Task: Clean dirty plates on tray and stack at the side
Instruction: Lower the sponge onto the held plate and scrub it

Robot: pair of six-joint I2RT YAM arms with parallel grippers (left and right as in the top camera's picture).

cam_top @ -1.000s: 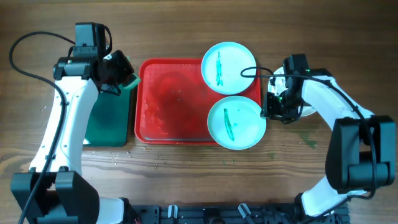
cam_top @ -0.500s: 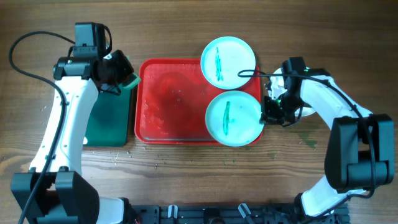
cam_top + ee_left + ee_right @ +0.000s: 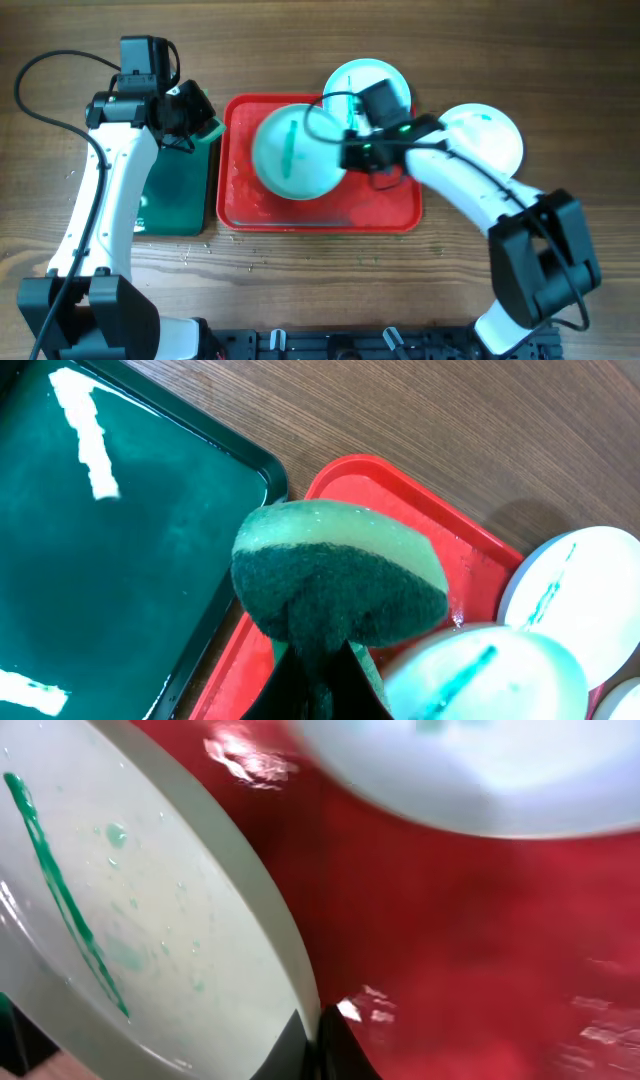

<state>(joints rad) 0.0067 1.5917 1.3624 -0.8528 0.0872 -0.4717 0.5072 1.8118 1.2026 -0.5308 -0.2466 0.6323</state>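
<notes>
I have the wooden table (image 3: 300,50) from above, with the red tray (image 3: 385,208) at its middle and a dark green tray (image 3: 175,205) just beside it on the left. Both trays look wet.

Three plates are in view. The biggest in my overhead view is a pale turquoise plate (image 3: 290,150) with a green streak, over the left-middle part of the red tray. I cannot tell whether it touches the tray floor. A second turquoise plate (image 3: 350,80) with its own green streak sits at the tray's far right corner, over the rim and partly hidden by my right arm. The white plate (image 3: 490,140) lies on the bare table to the right of the tray, apart from it, with a faint green smear.

The sponge (image 3: 340,575), dark green with a pale layer, hangs above the seam between the two trays.

My left claw (image 3: 312,670) is clamped on the sponge from below in its wrist view. My right claw (image 3: 308,1038) pinches the rim of the streaked plate, fingers pressed on either side of the edge.
</notes>
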